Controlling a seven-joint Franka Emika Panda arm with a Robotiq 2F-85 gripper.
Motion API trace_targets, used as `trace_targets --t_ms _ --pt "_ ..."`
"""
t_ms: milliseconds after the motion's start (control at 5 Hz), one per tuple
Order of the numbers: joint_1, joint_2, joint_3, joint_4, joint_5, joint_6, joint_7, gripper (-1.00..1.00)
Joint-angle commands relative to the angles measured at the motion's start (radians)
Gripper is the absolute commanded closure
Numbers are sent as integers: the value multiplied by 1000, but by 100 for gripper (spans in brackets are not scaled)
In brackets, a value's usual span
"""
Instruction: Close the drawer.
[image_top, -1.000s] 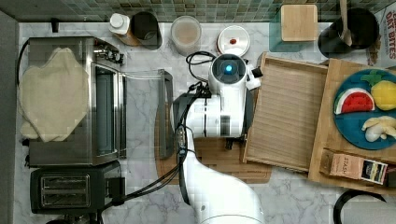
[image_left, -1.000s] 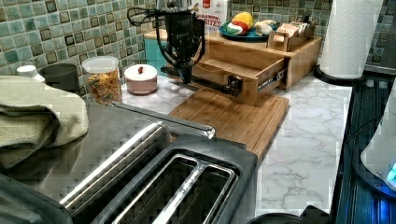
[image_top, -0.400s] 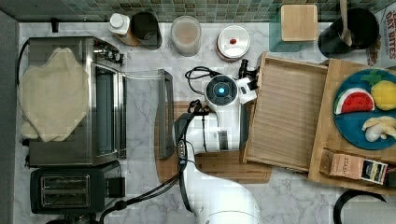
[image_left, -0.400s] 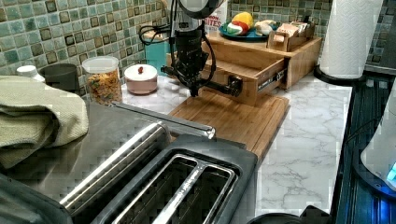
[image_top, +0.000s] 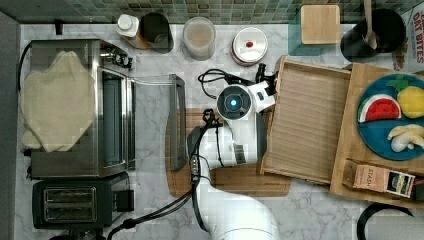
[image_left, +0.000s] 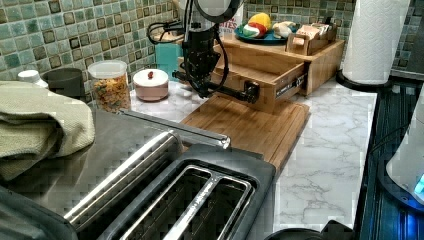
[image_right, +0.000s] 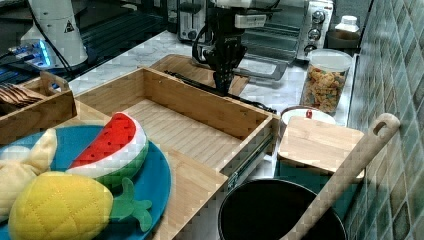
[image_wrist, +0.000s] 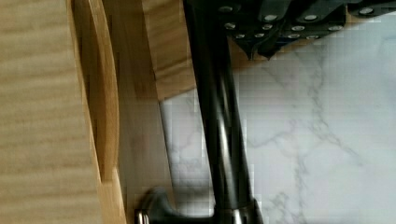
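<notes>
One arm: a white Franka reaching over the cutting board (image_top: 240, 181) to the drawer's front edge.
Drawer: the drawer (image_top: 310, 125) stands pulled well out from under the wooden slab, its lined floor bare (rims thin, light wood).
Handle: a dark bar handle (image_left: 225, 91) runs along the drawer's front face, held off the wood on short posts.
Gripper: the gripper (image_left: 202, 90) points down at the drawer's front, near the middle of the handle; in the wrist view its fingertips (image_wrist: 254, 49) sit together, just beside the bar (image_wrist: 219, 140) and not around it.
Contact: whether the fingers press on the handle or the wood, I cannot tell.
Cutting board: flat on the marble, directly in front of the drawer, its near edge tucked under the drawer's front.
Blue plate: the blue plate (image_top: 372, 137) of toy fruit rests on the slab above the drawer's back part.
Cereal jar: the cereal jar (image_right: 326, 80) stands off the drawer's wall-side corner.
</notes>
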Motion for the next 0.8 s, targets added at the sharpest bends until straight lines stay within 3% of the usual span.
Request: trace_targets --t_ms 200,400,800 --pt "-87 -93 -75 -20 -59 -20 -165 100" --pt "-115 -126 -119 -54 -78 15 -206 100" --pt "-251 -112 -162 -42 48 46 -449 100"
